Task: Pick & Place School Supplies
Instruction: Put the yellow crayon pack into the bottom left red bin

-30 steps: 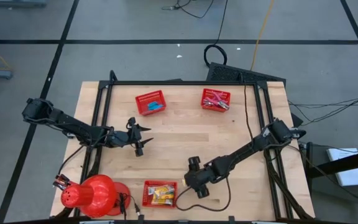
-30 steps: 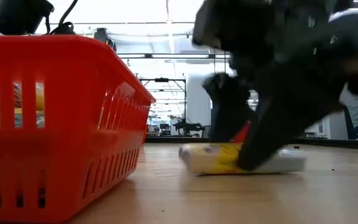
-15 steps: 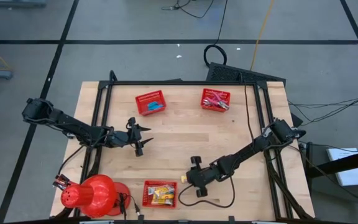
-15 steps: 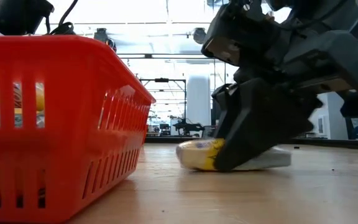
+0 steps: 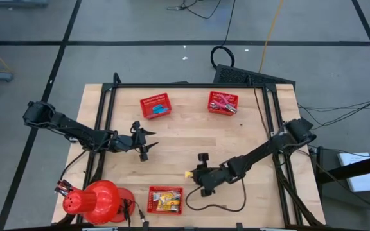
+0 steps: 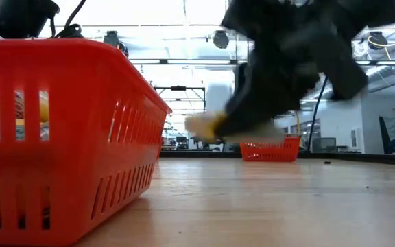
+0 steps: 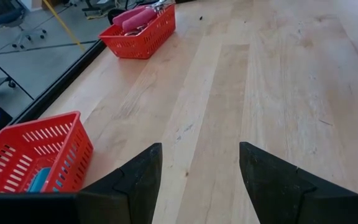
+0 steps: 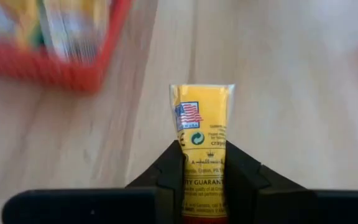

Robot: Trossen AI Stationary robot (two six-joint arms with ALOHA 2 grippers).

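On the yellow packet [image 8: 201, 134] in my right end effector [image 8: 202, 163] I make out a small flag, "crayon" and "GUARANTEE"; the remaining print is too small.

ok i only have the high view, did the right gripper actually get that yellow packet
Observer: Yes. In the right wrist view the right gripper is shut on the yellow packet, with printed text and a small flag mark on its face.
Operator: is it off the table
Observer: Yes. In the low view the packet hangs clear above the wood.
Operator: and the left gripper
Observer: The left gripper is open and empty over bare wood, and its wrist view shows a light-blue item inside the nearest red basket.
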